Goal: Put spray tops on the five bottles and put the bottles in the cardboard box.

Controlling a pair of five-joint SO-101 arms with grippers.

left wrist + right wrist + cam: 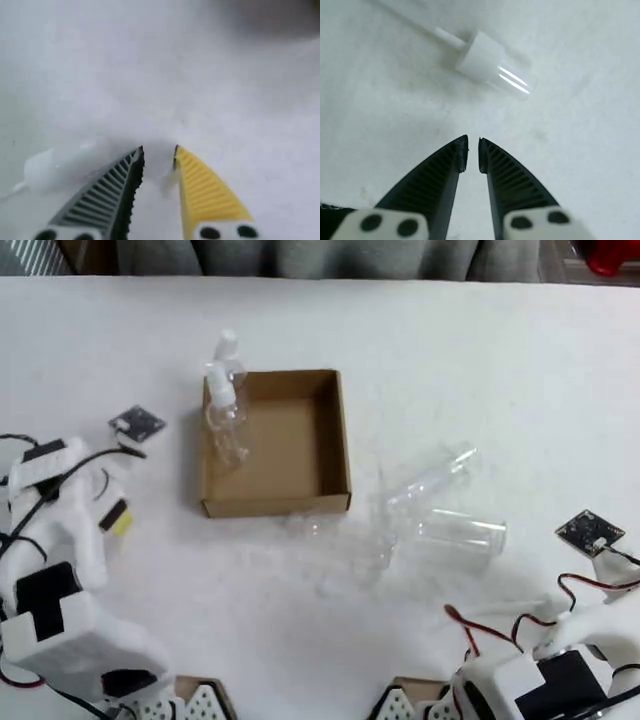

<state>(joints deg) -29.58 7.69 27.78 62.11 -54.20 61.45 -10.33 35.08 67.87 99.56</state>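
Note:
The cardboard box [275, 440] sits open at mid-table. Two clear bottles with white spray tops lean at the box's left wall. Three clear bottles without tops lie to the right of the box and in front of it [430, 480], [458, 535], [345, 540]. My left gripper [158, 149] hangs low over the cloth, grey and yellow fingers a little apart and holding nothing, with a white spray top [42, 169] beside the grey finger. My right gripper [472, 142] is slightly open and empty, and a spray top with a clear cap [492, 67] lies just beyond its tips.
White cloth [450, 360] covers the table. Small black tags lie at the left [137, 423] and the right [590, 530]. The left arm's body [60, 570] and the right arm's body with red wires [540, 660] fill the near corners.

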